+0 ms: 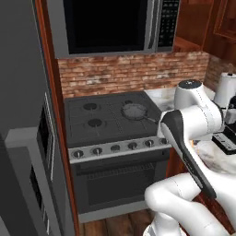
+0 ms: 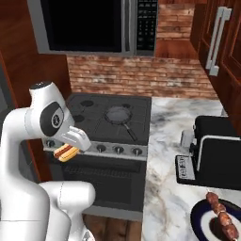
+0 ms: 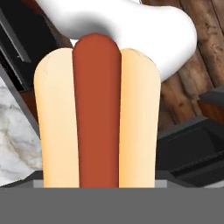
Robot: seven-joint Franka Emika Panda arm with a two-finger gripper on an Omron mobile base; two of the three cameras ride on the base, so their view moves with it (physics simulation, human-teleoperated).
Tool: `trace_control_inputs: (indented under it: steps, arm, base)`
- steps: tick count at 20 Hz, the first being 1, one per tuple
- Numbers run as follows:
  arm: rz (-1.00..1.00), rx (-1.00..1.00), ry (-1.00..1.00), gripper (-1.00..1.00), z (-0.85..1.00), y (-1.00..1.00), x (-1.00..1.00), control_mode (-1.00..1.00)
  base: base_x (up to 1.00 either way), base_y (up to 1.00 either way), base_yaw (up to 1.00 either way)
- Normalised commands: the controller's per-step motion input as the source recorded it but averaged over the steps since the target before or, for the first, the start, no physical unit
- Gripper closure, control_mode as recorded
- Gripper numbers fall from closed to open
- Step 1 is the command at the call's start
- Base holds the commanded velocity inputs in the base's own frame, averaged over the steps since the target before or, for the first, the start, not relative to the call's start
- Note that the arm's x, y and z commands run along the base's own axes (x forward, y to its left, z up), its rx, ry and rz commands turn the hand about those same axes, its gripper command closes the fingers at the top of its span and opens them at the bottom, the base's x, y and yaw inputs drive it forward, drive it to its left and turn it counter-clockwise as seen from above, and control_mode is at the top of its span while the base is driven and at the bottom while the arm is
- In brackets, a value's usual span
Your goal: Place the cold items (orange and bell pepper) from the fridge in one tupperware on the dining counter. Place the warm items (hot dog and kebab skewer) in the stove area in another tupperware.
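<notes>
My gripper [image 2: 68, 148] is shut on the hot dog [image 2: 65, 152], a red sausage in a pale bun, held in the air in front of the stove's knob row. In the hand view the hot dog [image 3: 96, 113] stands lengthwise in the middle and hides the fingertips. The kebab skewer [image 2: 222, 215], with brown meat chunks, lies on a dark round plate [image 2: 202, 220] on the marble counter at the lower right. In the left base view my own white arm [image 1: 186, 122] covers the hand.
A small pan [image 2: 117, 114] sits on the black stove [image 1: 103, 117], under a microwave [image 1: 110, 23]. A black coffee machine [image 2: 214, 150] stands on the marble counter [image 2: 172, 141] right of the stove. Dark cabinets [image 1: 27, 138] rise at the left.
</notes>
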Motion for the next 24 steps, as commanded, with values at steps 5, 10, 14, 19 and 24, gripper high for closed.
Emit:
trace_control_inputs:
  steps: [5, 10, 14, 19, 24]
  arm:
    - [0.00, 0.00, 0.00, 1.00, 0.00, 0.00, 0.00, 1.00]
    - [0.00, 0.00, 0.00, 1.00, 0.00, 0.00, 0.00, 1.00]
    - [0.00, 0.00, 0.00, 1.00, 0.00, 0.00, 0.00, 1.00]
    - [0.00, 0.00, 0.00, 1.00, 0.00, 0.00, 0.00, 1.00]
    - [0.00, 0.00, 0.00, 1.00, 0.00, 0.00, 0.00, 1.00]
  base:
    - [-0.66, 0.38, -0.39]
    - [-0.81, 0.31, -0.42]
    - [-0.80, 0.01, -0.43]
    - [-0.92, 0.09, -0.45]
    - [-0.98, 0.10, -0.46]
